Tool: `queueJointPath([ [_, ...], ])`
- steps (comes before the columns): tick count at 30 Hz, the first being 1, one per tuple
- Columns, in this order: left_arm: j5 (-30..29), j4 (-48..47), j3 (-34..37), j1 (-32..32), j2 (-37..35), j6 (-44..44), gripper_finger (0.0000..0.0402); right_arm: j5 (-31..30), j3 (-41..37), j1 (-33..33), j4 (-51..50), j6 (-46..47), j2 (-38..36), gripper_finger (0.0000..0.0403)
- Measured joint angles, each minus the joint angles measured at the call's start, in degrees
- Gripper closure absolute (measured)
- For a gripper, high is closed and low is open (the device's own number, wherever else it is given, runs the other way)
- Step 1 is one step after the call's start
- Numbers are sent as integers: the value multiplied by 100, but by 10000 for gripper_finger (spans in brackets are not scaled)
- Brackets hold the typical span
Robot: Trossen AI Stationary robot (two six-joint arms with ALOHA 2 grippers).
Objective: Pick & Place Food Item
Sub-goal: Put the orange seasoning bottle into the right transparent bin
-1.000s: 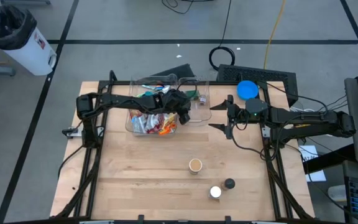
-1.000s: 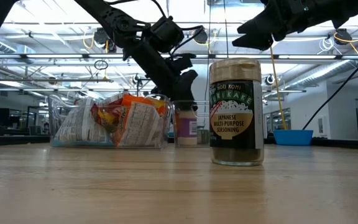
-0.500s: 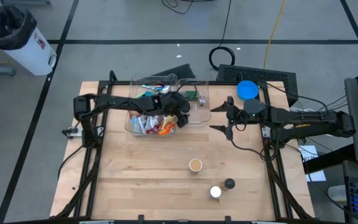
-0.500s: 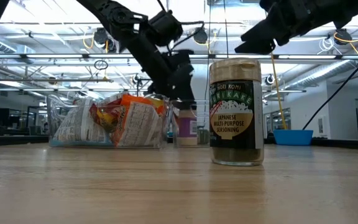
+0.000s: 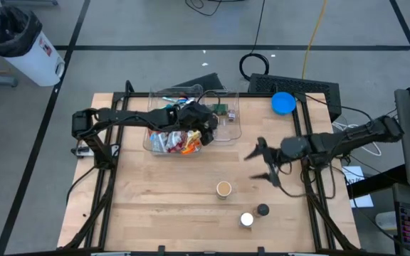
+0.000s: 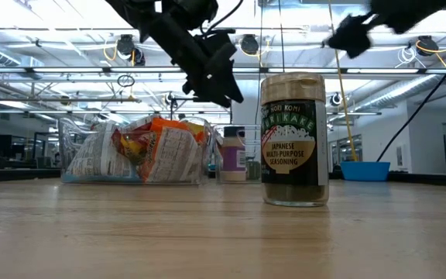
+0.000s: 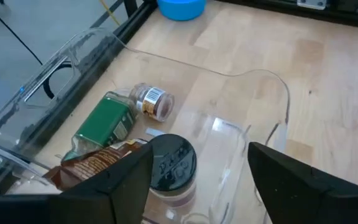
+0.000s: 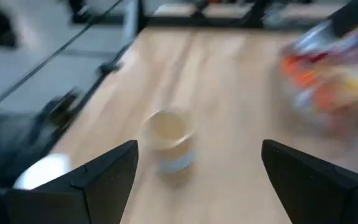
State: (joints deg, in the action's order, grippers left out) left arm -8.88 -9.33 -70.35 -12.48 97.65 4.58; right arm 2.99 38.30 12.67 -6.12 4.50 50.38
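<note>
A seasoning jar with a tan lid [image 5: 224, 188] stands upright on the table in the near middle; it also shows in the low view [image 6: 294, 139] and, blurred, in the right wrist view [image 8: 169, 146]. My right gripper [image 5: 259, 165] is open and empty, in the air to the jar's far right, pointing at it [image 8: 197, 186]. My left gripper [image 5: 208, 128] is open and empty above a clear bin [image 5: 236, 129]. Below it [image 7: 197, 199] a black-lidded jar [image 7: 171, 163] stands in the bin beside a lying green bottle [image 7: 104, 124].
The bin's left part holds several snack packets [image 5: 173, 140]. A white-lidded item [image 5: 246, 220] and a small dark item [image 5: 263, 210] sit near the table's near edge. A blue bowl [image 5: 283, 102] sits at the far right corner.
My right gripper has swung from beside the bin toward the table's near edge, closer to the seasoning jar, still open. My left gripper dipped toward the black-lidded jar in the bin, then rose above it.
</note>
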Motion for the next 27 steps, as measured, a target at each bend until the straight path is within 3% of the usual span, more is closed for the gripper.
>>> queueJointPath([
  [8, -5, -19, 0, 104, 0, 50, 138, -945, 0, 2073, -372, 942, 208, 71],
  [14, -7, 3, 0, 181, 0, 296, 136, -1658, 0, 3119, -578, 1459, 560, 71],
  [19, -10, 3, -2, 257, 0, 677, 133, -1665, 0, 3485, -616, 1583, 1050, 71],
  [27, -11, 18, -2, 391, -2, 1004, 133, -1666, 0, 3497, -567, 1566, 1663, 71],
])
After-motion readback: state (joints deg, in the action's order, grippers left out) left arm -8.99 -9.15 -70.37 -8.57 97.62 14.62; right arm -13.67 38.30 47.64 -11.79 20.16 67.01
